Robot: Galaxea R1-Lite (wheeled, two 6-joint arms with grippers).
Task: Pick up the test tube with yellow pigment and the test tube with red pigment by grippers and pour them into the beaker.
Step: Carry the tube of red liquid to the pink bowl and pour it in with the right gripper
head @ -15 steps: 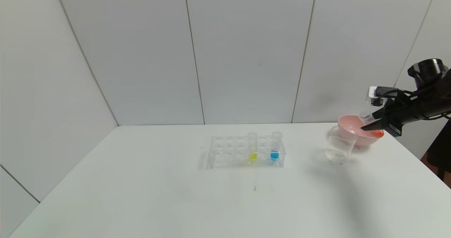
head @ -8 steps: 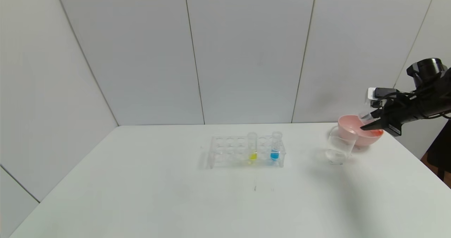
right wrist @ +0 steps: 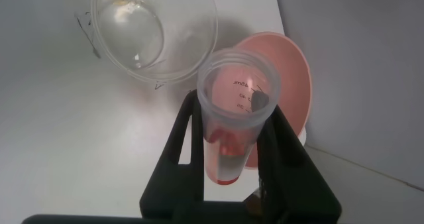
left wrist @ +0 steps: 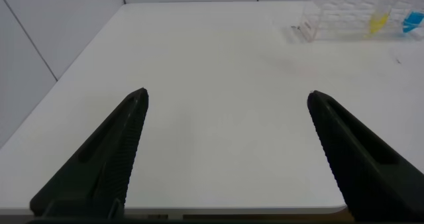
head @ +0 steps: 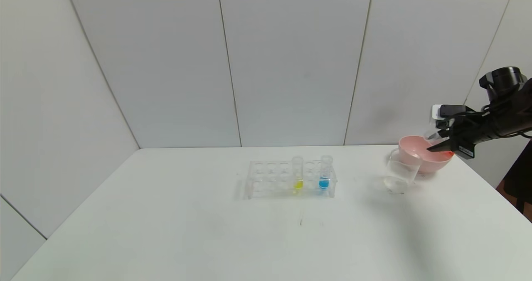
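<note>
My right gripper (head: 441, 144) is shut on the test tube with red pigment (right wrist: 233, 121), tilted, above the pink bowl (head: 424, 158) and just right of the clear beaker (head: 401, 173). The tube's open mouth points upward, and red liquid lies near its round bottom (head: 447, 153). The test tube with yellow pigment (head: 297, 174) stands upright in the clear rack (head: 286, 179) at mid-table, beside a tube with blue liquid (head: 324, 173). My left gripper (left wrist: 226, 98) is open and empty over the table's near left part; the rack (left wrist: 351, 18) shows far off.
The pink bowl (right wrist: 285, 85) stands directly behind the beaker near the table's right edge. White wall panels close the back. The white table (head: 187, 231) stretches bare in front of the rack.
My right gripper with the red tube has barely moved, over the pink bowl. The rack, beaker and bowl have not moved.
</note>
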